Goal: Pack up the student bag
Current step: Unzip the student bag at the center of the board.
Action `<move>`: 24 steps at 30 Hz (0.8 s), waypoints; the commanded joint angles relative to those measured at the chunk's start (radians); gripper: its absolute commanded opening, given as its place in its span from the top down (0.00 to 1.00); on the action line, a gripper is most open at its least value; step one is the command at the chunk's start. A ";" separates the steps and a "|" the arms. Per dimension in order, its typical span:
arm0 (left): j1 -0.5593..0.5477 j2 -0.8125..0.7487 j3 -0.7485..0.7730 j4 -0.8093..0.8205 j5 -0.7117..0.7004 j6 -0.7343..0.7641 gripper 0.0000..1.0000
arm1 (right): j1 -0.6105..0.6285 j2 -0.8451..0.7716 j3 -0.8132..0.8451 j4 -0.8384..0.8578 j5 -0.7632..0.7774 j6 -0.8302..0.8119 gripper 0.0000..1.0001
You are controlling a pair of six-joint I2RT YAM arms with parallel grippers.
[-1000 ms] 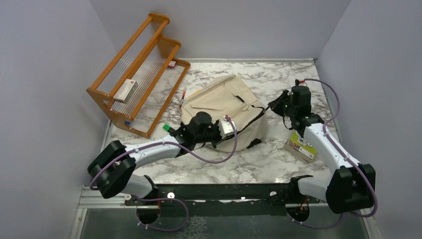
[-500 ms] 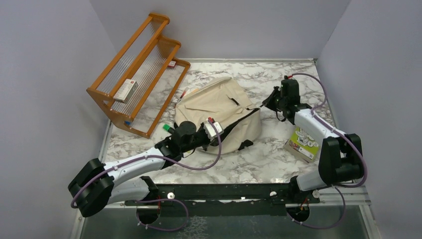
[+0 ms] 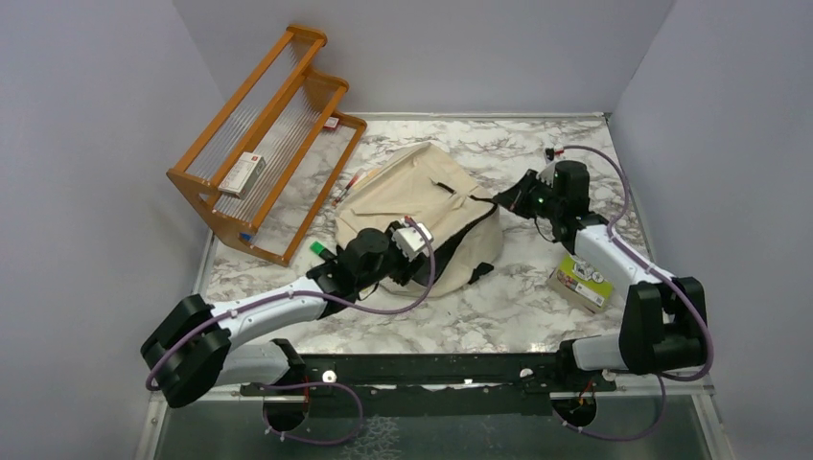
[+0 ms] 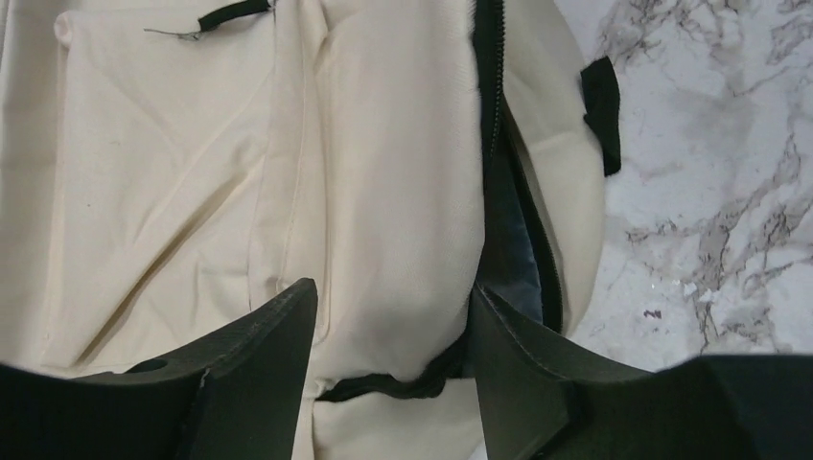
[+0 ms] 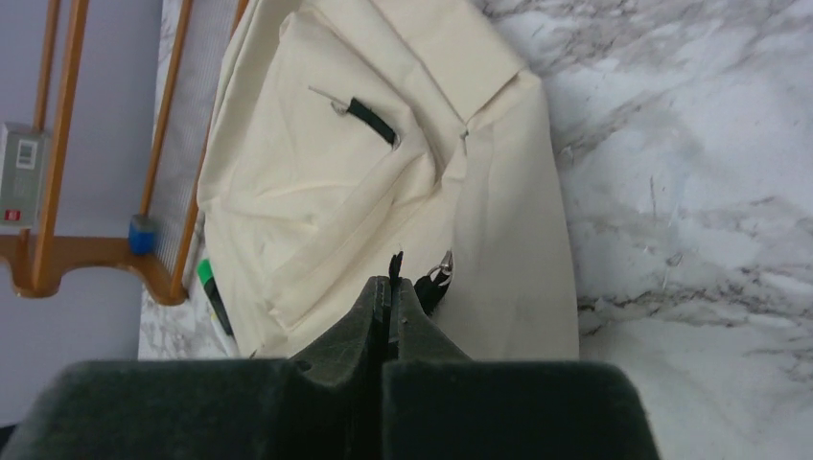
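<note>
While our right gripper (image 5: 391, 281) pinches the zipper pull (image 5: 395, 261), our left gripper (image 4: 391, 292) gapes wide over the student bag (image 3: 412, 192), contents hidden.

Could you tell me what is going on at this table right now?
Two robot arms are working on the student bag, which lies on the marble table. The right hand is shut on a small black tab at the bag's right edge. The left hand is open over the near side, with cream fabric between its fingers, beside the partly open zipper. Neither hand holds anything to pack; a small box lies by the right arm.
</note>
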 commanded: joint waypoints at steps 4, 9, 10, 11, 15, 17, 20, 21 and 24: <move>-0.011 0.094 0.178 0.033 0.046 -0.063 0.36 | 0.004 -0.124 -0.093 0.008 -0.131 0.063 1.00; -0.047 0.169 0.281 -0.005 0.047 -0.070 0.36 | 0.006 -0.199 -0.133 -0.006 -0.170 0.091 1.00; -0.058 0.187 0.298 -0.023 0.041 -0.061 0.36 | 0.007 -0.212 -0.137 -0.011 -0.178 0.095 0.99; -0.069 0.203 0.314 -0.034 0.034 -0.047 0.36 | 0.007 -0.226 -0.136 -0.019 -0.187 0.100 0.99; -0.115 0.260 0.364 -0.071 0.021 0.009 0.36 | 0.010 -0.273 -0.134 -0.057 -0.212 0.105 1.00; -0.133 0.284 0.387 -0.084 0.033 0.038 0.35 | 0.010 -0.294 -0.133 -0.073 -0.219 0.108 0.99; -0.155 0.314 0.425 -0.105 0.032 0.058 0.35 | 0.012 -0.317 -0.125 -0.095 -0.237 0.116 0.99; -0.161 0.320 0.434 -0.106 0.032 0.057 0.35 | 0.013 -0.322 -0.121 -0.111 -0.244 0.119 1.00; -0.169 0.329 0.456 -0.103 0.027 0.047 0.35 | 0.019 -0.337 -0.113 -0.129 -0.257 0.124 1.00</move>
